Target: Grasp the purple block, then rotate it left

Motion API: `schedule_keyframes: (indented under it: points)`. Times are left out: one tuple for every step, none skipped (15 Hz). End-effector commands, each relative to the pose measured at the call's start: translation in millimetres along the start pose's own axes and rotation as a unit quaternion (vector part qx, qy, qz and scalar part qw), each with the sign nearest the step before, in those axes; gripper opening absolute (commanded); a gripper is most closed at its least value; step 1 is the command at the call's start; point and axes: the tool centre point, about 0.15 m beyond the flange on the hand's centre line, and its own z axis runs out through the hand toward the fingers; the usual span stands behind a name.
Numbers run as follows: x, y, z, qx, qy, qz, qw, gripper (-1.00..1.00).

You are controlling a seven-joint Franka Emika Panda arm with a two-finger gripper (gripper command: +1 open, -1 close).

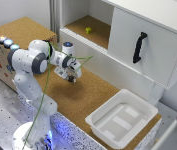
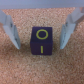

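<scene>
Cork top (image 1: 95, 95) across a white cabinet, speckled pale along the front edge; perforated metal bench below it. Behind, an open shelf (image 1: 95, 27) lined with the same cork, a small yellow-green item (image 1: 88, 30) resting there. Beside that, toward the exterior view's right, a white door with a black handle (image 1: 139, 47). White tray (image 1: 122, 119) near the cork's end, well apart from the arm. Wooden box (image 1: 0, 52) with round buttons on the exterior view's left. Green cable looped over the arm. Gripper (image 2: 41, 31) poised over the cork, jaws wide apart, holding nothing. Block (image 2: 42, 40) flat on the cork between the fingers (image 2: 12, 30), touching neither, yellow marks on top; a dark shape just beneath the fingers in the exterior view.
</scene>
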Motion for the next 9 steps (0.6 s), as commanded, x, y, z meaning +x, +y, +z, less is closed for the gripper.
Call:
schedule_keyframes:
  points:
    - [11, -4, 6, -0.050, -0.013, 0.013, 0.999, -1.00]
    - [8, -3, 5, -0.050, -0.014, 0.016, 0.999, -1.00]
    - [7, -3, 1, -0.049, -0.016, 0.017, 0.999, -1.00]
    - [7, -4, -9, -0.049, -0.009, 0.013, 0.999, -1.00]
    - [5, -7, -26, -0.060, 0.001, 0.003, 0.998, -1.00]
    - [3, -10, -39, -0.065, 0.007, -0.006, 0.998, -1.00]
    - [0, -11, -50, -0.070, 0.012, -0.014, 0.997, -1.00]
    - [-3, -11, -63, -0.075, 0.017, -0.025, 0.997, -1.00]
    - [-6, -12, -74, -0.073, 0.020, -0.040, 0.996, -1.00]
